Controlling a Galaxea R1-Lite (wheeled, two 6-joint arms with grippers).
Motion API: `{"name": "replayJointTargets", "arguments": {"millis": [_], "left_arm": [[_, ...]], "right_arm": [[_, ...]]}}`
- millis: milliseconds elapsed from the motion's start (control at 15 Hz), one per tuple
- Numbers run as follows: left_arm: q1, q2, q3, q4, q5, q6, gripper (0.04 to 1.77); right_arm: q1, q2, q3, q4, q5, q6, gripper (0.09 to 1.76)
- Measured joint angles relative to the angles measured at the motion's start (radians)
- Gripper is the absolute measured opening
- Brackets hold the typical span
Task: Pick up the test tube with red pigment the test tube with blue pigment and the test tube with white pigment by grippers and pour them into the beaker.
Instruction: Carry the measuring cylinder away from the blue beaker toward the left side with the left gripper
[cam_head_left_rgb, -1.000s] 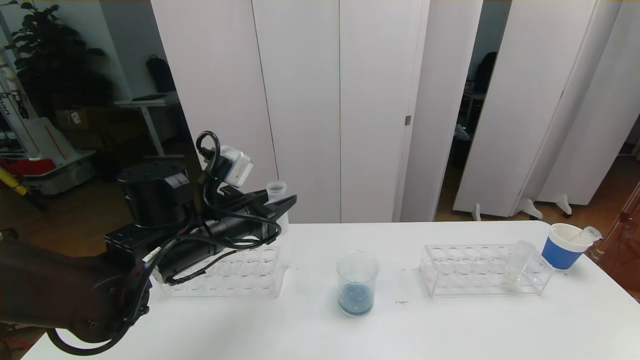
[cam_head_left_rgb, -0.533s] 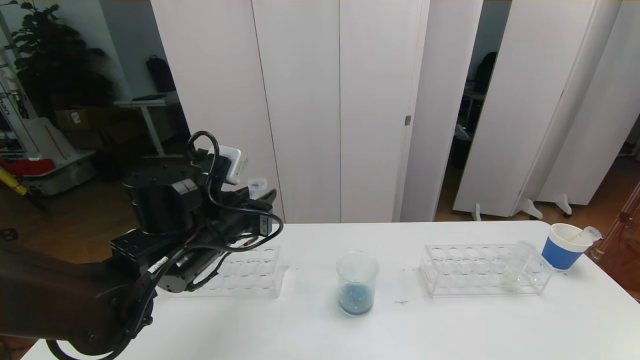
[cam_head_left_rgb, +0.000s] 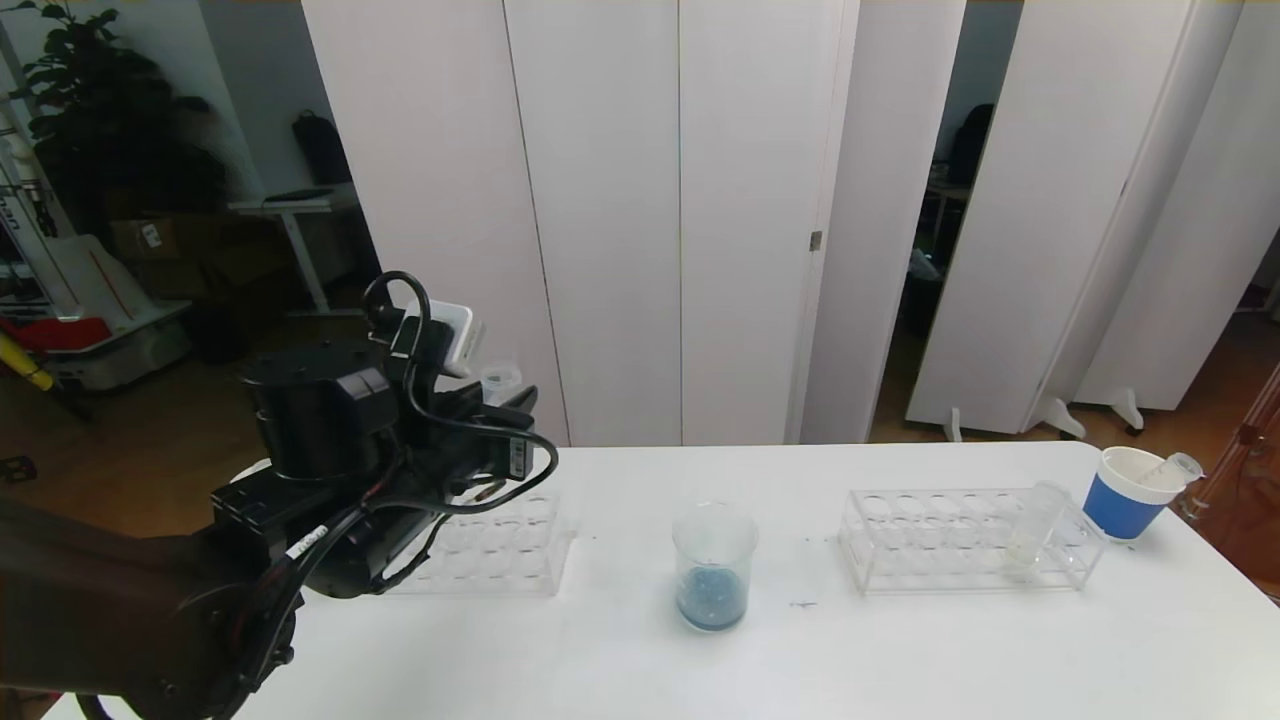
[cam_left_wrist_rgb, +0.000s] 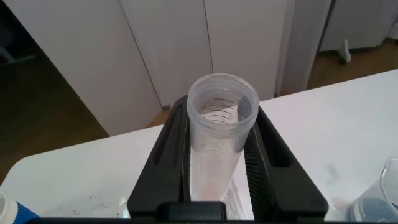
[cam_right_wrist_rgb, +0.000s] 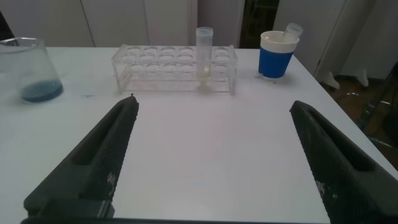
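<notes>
Tube in hand: the left gripper (cam_left_wrist_rgb: 217, 155) is pinching a clear test tube (cam_left_wrist_rgb: 219, 134), jaws pressed to both its sides; a faint reddish smear shows down inside it in the left wrist view, so my guess is this was the red one, though I cannot tell whether anything is left in it.

Change: over the last second that arm has pulled back toward nine o'clock, away from the beaker (cam_head_left_rgb: 713, 565), and the tube rim (cam_head_left_rgb: 500, 378) now peeks out above the left rack (cam_head_left_rgb: 500, 550), a little further from its inner end.

Beaker: it stands at table centre, well apart from the gripper, with blue pigment pooled at the bottom, so the blue pour looks done.

Meaning: carrying the tube away from the beaker reads to me as a finished pour, with the tube headed off to be put down at the left.

White tube: the test tube with white pigment (cam_right_wrist_rgb: 204, 53) stands upright in the right rack (cam_right_wrist_rgb: 174, 65) at three o'clock of the beaker, pale cream stuff at its foot, untouched.

Right gripper: the right gripper (cam_right_wrist_rgb: 214, 158) is spread wide, low over bare table (cam_head_left_rgb: 900, 650), holding nothing, the right rack straight ahead of it.

Blue cup: the blue-banded cup (cam_head_left_rgb: 1125, 492) beyond that rack already holds a tube lying at a slant.

Outlook: white looks to be the pour left.
</notes>
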Motion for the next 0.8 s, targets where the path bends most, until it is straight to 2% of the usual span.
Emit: {"name": "replayJointTargets", "arguments": {"millis": [400,600,800], "left_arm": [[0.078,-0.034,0.009,-0.009,0.002,-0.001,0.58],[0.147,-0.056,0.011,-0.02,0.002,0.002,0.58],[0.24,-0.067,0.013,-0.083,-0.006,0.009,0.58]], "right_arm": [[0.0,0.0,0.0,0.0,0.0,0.0,1.75],[0.0,0.0,0.0,0.0,0.0,0.0,1.75],[0.0,0.0,0.0,0.0,0.0,0.0,1.75]]}}
